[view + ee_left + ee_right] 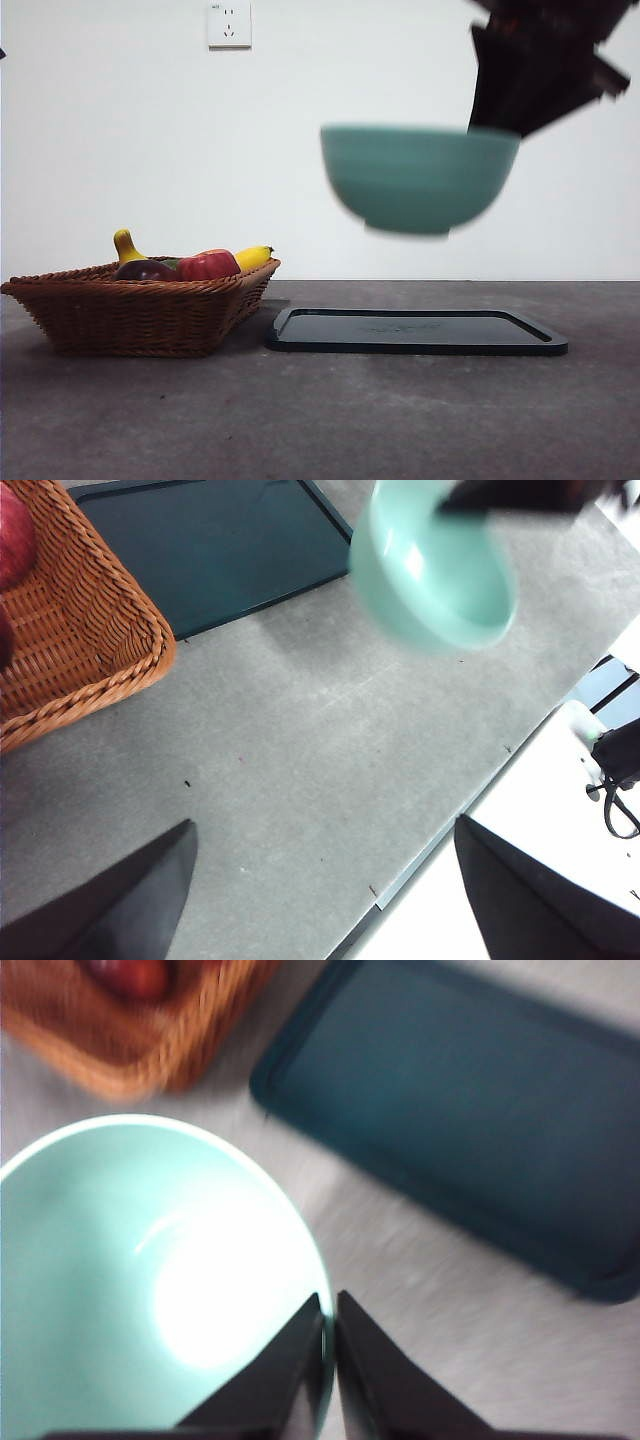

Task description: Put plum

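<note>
Bench: grey and matte, bearing tray and basket, well below the right hand.
Tray: dark, flat, rimmed; off to one side of the raised right hand, nothing on it.
Basket: brown wicker, off to the side of the right hand, beside the tray, holding mixed fruit.
Bowl: pale green, lifted clear of the bench, blurred with motion, nothing inside.
Right hand: pinched tight over the bowl's rim, one jaw inside the wall, one outside.
Left hand: jaws wide apart, holding nothing, waiting over bare bench near the basket's corner.
Plum: dark maroon, lying in the basket next to a red apple and a banana, far from both hands.
Step in hand: apparently carrying the bowl toward the bare bench in front of the tray.
Next move: likely lowering the bowl level onto the bench in front of the tray, releasing the rim, then fetching the plum.
</note>
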Robot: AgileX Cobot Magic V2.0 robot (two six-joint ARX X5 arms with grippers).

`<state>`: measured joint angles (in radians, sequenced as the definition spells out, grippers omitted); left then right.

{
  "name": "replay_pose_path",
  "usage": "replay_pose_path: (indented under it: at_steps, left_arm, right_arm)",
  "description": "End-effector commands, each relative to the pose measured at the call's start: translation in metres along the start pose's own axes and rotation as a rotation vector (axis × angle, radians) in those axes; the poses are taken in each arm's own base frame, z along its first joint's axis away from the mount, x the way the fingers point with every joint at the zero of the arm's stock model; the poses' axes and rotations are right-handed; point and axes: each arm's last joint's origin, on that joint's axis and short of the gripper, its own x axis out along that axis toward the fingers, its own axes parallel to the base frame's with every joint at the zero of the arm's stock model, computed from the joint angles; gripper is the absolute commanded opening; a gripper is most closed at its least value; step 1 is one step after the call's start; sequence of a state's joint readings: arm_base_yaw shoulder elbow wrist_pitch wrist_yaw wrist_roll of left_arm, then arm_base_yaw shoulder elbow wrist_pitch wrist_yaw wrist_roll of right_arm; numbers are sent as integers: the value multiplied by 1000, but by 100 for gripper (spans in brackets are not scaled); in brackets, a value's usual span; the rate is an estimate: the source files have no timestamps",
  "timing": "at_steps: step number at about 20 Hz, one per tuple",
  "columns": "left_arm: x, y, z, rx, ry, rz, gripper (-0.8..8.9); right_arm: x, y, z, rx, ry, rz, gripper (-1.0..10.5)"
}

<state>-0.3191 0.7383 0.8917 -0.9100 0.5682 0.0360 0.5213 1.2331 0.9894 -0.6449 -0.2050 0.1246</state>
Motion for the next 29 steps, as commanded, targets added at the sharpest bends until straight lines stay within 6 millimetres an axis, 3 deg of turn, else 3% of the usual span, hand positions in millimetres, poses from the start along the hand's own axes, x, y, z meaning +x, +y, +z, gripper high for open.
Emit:
replay_pose_path:
  at_steps: [1,6,12,23,24,27,29]
  left_arm:
    - [-1,-1,3,22,-11,-7,401]
    - [-1,-1,4,22,-12,-7,401]
    - [-1,-1,3,22,-11,-7,401]
    - [-1,-1,4,23,-12,-7,401]
    - [-1,-1,4,23,-12,-7,401]
    - [-1,-1,4,23,-12,-7,401]
    - [-1,-1,4,23,-12,-7,401]
  right_arm:
    - [18,3,-11,26,-2,15,11]
    - [51,1,-36,37,53,-7,11]
    - [72,0,-42,33,107,-19,11]
    - [76,-1,-46,36,149,-50,16]
    - [76,-1,-46,36,149,-50,46]
    - [76,-1,-46,36,149,-50,279]
    - [75,-1,-46,41,149,-51,319]
